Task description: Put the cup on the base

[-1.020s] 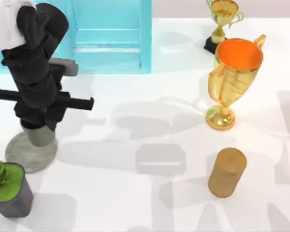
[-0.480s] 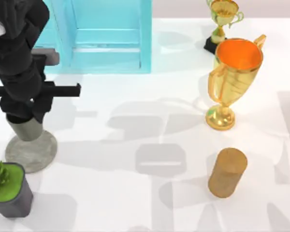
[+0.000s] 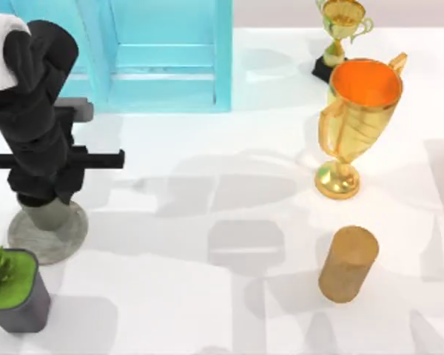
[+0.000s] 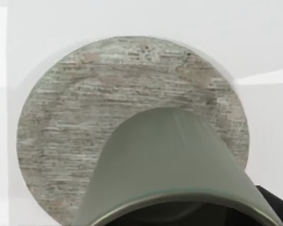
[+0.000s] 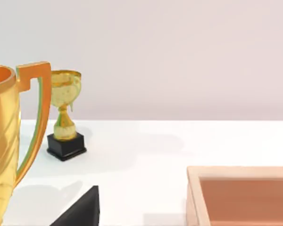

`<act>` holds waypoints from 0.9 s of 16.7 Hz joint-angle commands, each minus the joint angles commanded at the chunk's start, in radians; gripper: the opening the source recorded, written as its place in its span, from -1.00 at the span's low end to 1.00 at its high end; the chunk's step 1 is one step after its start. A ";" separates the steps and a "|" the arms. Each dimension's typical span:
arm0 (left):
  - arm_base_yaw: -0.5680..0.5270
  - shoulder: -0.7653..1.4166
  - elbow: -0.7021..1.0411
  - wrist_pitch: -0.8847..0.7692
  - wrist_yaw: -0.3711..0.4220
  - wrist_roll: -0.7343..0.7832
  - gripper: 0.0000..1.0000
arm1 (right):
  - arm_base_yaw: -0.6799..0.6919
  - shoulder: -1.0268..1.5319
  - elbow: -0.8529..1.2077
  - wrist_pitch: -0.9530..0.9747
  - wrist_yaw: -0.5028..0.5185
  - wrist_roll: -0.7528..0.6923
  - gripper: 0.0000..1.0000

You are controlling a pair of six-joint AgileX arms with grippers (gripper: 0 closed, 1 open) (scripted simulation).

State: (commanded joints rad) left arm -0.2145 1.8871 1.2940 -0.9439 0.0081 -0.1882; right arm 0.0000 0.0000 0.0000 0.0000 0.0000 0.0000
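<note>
Left gripper (image 3: 43, 198) above the base (image 3: 66, 238), with the cup (image 3: 50, 215) beneath it.
The cup stands over the base at the table's left edge, its wall rising in front of the disc in the left wrist view; whether the jaws clamp it cannot be told. A potted plant (image 3: 11, 290) sits near the base.

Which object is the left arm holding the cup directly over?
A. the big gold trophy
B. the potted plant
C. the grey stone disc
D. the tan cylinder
C: in the left wrist view the cup sits over the grey stone disc.
</note>
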 joint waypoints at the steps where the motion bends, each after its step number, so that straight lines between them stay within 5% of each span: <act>1: 0.003 0.005 -0.016 0.030 0.000 0.002 -1.00 | 0.000 0.000 0.000 0.000 0.000 0.000 1.00; 7: 0.008 0.024 -0.053 0.075 0.002 0.008 -1.00 | 0.000 0.000 0.000 0.000 0.000 0.000 1.00; 15: 0.008 0.024 -0.053 0.075 0.002 0.008 0.21 | 0.000 0.000 0.000 0.000 0.000 0.000 1.00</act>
State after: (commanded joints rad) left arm -0.2062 1.9109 1.2405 -0.8690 0.0098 -0.1805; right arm 0.0000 0.0000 0.0000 0.0000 0.0000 0.0000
